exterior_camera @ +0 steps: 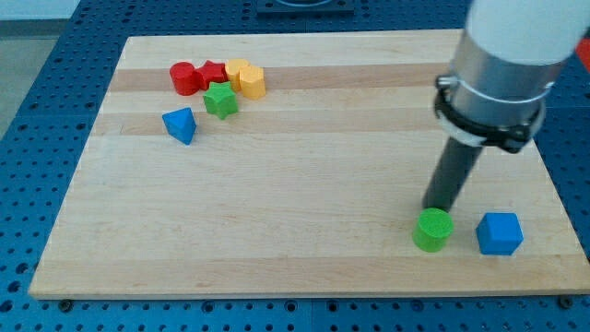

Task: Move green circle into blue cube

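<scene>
So your green circle [433, 229] sits near the counter's [277, 212] bottom right, with the blue cube [500, 233] just beside it toward the view's right, a small gap between them. Your tip [431, 208] is right at the circle's top edge. There's no hand here, just a rod, so nothing to spread or pinch. You'd probably want the tip on the circle's left side, then shove right.

Pale wooden board [277, 221] with faint lengthwise grain bands, filling most of the view, slightly narrower at the far edge than at the near one. Beneath and around it on every side, a blue perforated bench surface [37, 138] with a regular grid of small dark holes. Even, soft lighting, only short shadows falling on the wood.
</scene>
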You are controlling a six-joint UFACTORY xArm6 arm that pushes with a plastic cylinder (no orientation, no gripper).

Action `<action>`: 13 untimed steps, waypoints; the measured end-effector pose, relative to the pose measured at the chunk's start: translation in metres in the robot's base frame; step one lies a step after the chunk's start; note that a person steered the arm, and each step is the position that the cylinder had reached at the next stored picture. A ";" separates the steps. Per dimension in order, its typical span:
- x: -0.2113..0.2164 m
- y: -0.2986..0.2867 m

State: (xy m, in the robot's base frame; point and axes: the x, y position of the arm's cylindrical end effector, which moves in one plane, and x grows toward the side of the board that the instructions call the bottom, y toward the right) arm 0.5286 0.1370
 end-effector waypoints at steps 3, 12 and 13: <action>0.024 -0.023; 0.062 -0.043; 0.040 -0.020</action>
State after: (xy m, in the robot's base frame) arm 0.5688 0.1166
